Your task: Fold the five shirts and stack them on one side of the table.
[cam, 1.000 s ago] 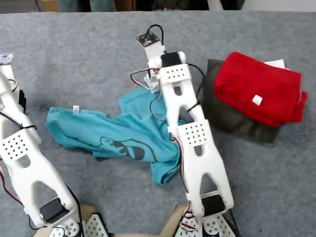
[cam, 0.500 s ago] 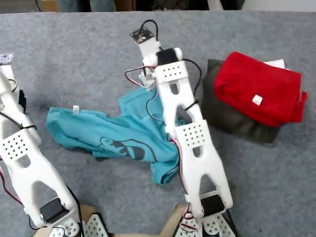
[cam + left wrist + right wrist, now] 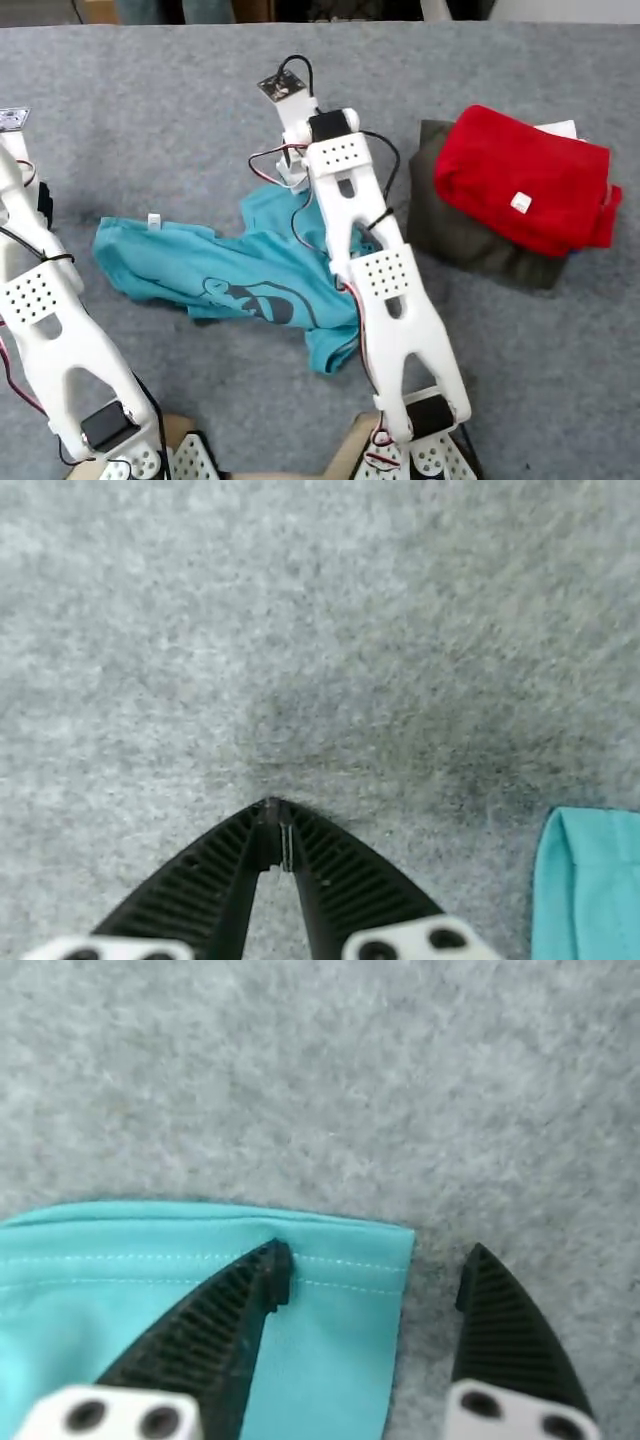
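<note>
A teal shirt [image 3: 255,275] lies crumpled on the grey table between the two arms. Its hemmed corner [image 3: 340,1260] lies under my right gripper [image 3: 375,1265], which is open, with one finger over the cloth and the other over bare table. In the high view that gripper [image 3: 283,170] hangs at the shirt's far edge. My left gripper [image 3: 278,830] is shut over bare table, with a strip of the teal shirt [image 3: 590,880] beside it. At the right side a folded red shirt [image 3: 525,180] rests on a folded dark olive shirt [image 3: 450,225].
Grey felt table [image 3: 150,120] spreads around the shirts, with bare room at the far left and near right. A bit of white [image 3: 560,128] shows behind the red shirt. The left arm [image 3: 45,300] stands at the table's left edge.
My right arm has swung its gripper leftward along the teal shirt's far edge. The left arm and the shirts have stayed still.
</note>
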